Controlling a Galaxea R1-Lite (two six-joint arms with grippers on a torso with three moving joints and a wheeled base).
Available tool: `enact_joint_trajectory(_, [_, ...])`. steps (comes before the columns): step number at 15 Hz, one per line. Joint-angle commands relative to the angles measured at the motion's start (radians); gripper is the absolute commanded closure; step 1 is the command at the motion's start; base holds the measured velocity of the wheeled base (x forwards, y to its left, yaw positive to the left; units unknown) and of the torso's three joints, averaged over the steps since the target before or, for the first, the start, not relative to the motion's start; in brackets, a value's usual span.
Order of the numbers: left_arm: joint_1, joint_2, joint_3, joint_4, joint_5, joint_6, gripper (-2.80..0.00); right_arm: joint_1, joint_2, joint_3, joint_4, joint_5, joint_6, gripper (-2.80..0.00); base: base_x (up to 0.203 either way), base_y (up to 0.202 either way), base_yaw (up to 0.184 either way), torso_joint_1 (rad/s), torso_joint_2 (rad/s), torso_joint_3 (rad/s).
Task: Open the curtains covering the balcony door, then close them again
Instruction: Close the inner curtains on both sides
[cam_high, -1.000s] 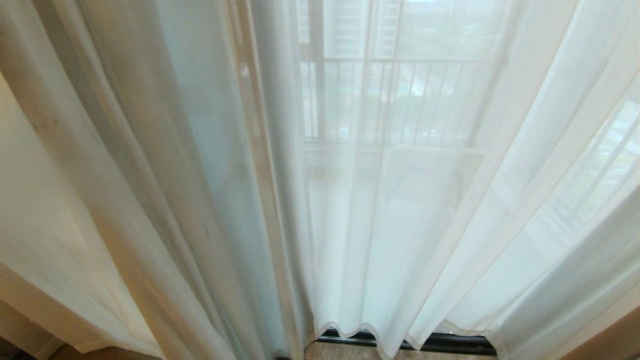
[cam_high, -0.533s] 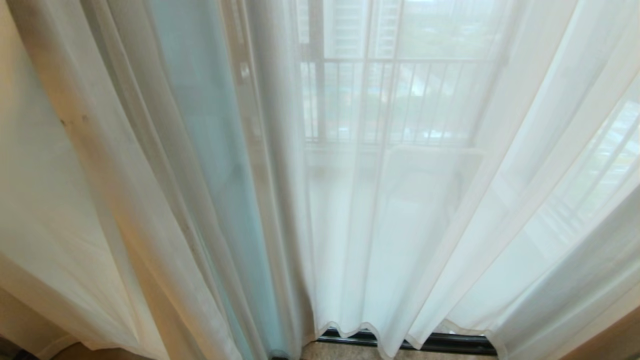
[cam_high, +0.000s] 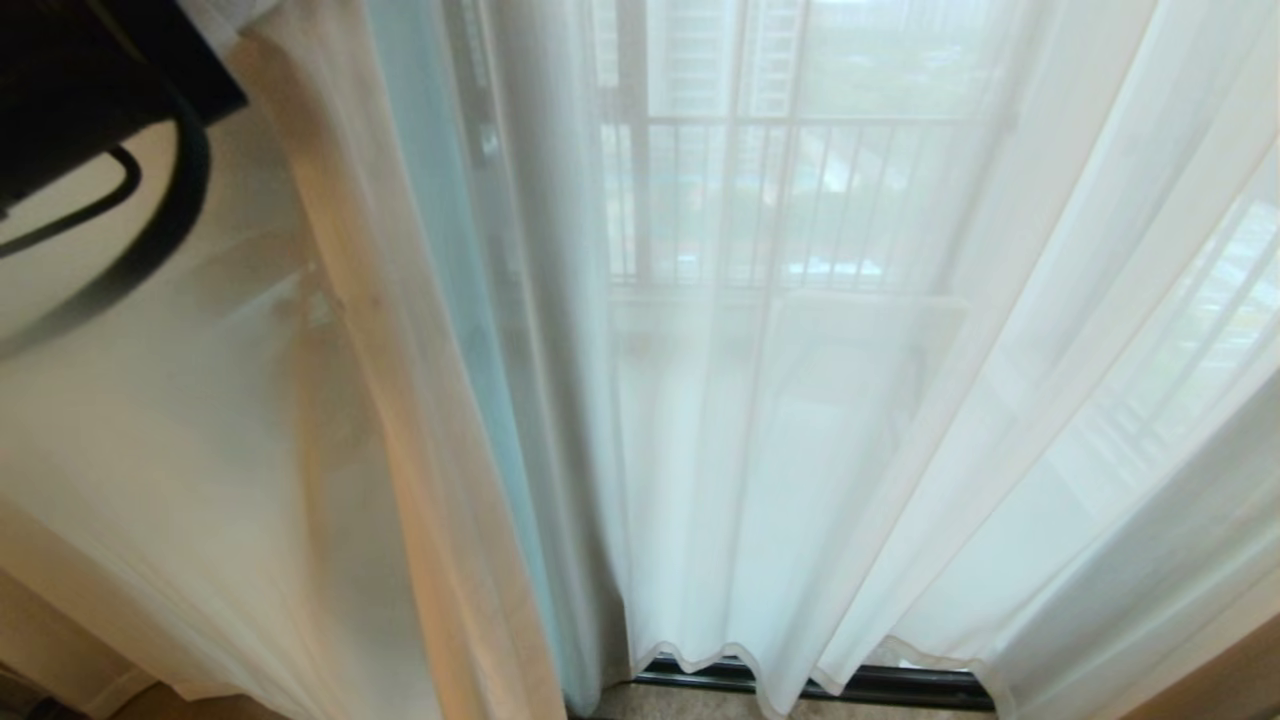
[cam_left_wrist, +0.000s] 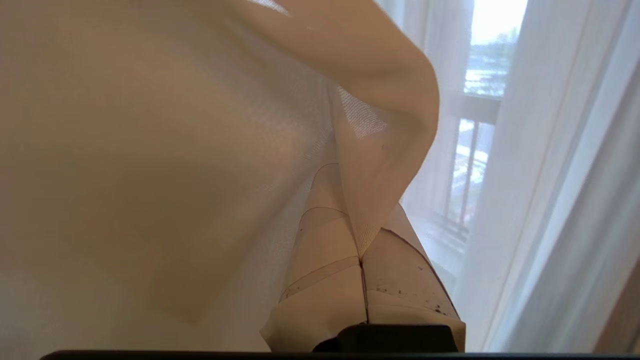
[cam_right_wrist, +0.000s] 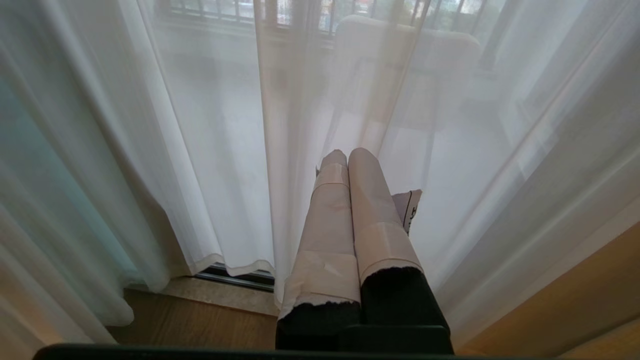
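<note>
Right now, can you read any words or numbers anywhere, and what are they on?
None can be read.
A small tag beside the right gripper carries dark print, seen edge-on and too small to read.
The curtains, the left gripper and the balcony door show no lettering.

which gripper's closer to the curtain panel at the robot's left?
Left. The left gripper is shut on a fold of that curtain panel; the right gripper points at the middle folds, holding nothing.

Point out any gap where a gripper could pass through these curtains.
No open gap shows. The curtains hang overlapped across the door; only a strip of door track is bare below the hem. Fabric bunches thickest at the left, where the left gripper pinches a fold.
</note>
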Motion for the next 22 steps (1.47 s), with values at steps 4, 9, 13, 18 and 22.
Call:
enact_joint_trajectory(4, [-0.114,0.171,-0.009,-0.016,0.039,0.008,0.00,0.000,0.000,0.000,0.000,0.001,-0.001,0.00,0.000,0.000,0.000,0.000,0.00,0.000])
enact_joint_trajectory(9, [-0.184,0.351,-0.083,-0.019,0.041,0.009,0.00,0.000,0.000,0.000,0.000,0.001,-0.001,0.00,0.000,0.000,0.000,0.000,0.00,0.000])
enact_joint_trajectory(13, [-0.185,0.465,-0.149,-0.074,0.087,0.027,0.00,0.000,0.000,0.000,0.000,0.001,-0.001,0.00,0.000,0.000,0.000,0.000,0.00,0.000])
enact_joint_trajectory(18, [-0.139,0.536,-0.145,-0.145,0.114,0.038,0.00,0.000,0.000,0.000,0.000,0.001,-0.001,0.00,0.000,0.000,0.000,0.000,0.00,0.000])
enact_joint_trajectory(22, [-0.105,0.569,-0.141,-0.146,0.148,0.055,0.00,0.000,0.000,0.000,0.000,0.001,-0.001,0.00,0.000,0.000,0.000,0.000,0.00,0.000])
